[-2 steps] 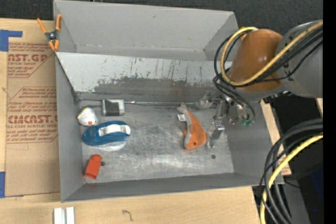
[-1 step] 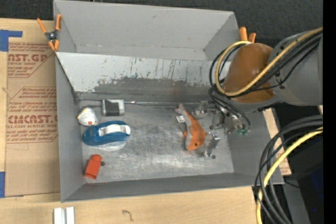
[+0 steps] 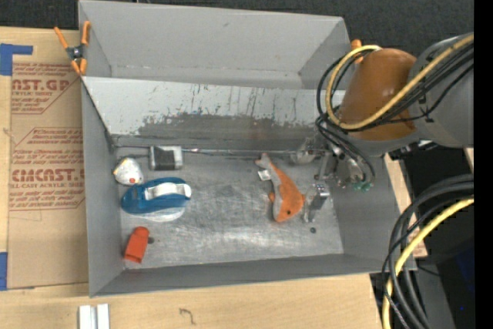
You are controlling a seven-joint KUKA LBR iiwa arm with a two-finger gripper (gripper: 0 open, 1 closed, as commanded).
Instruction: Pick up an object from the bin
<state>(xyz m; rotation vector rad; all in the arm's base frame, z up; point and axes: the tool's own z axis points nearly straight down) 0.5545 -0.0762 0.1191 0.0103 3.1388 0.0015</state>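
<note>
My gripper (image 3: pixel 319 195) hangs low over the right part of the bin floor, close to the right wall. Just to its left lies an orange, elongated curved thing (image 3: pixel 286 197) with a pale grey end pointing to the upper left. Its lower end is next to the gripper; whether they touch I cannot tell.
On the left side of the bin lie a blue and white scrub brush (image 3: pixel 156 198), a white rounded thing with a red spot (image 3: pixel 127 171), a small dark grey block (image 3: pixel 166 158) and an orange-red cylinder (image 3: pixel 137 244). The arm with its orange cover and cables comes in over the right wall.
</note>
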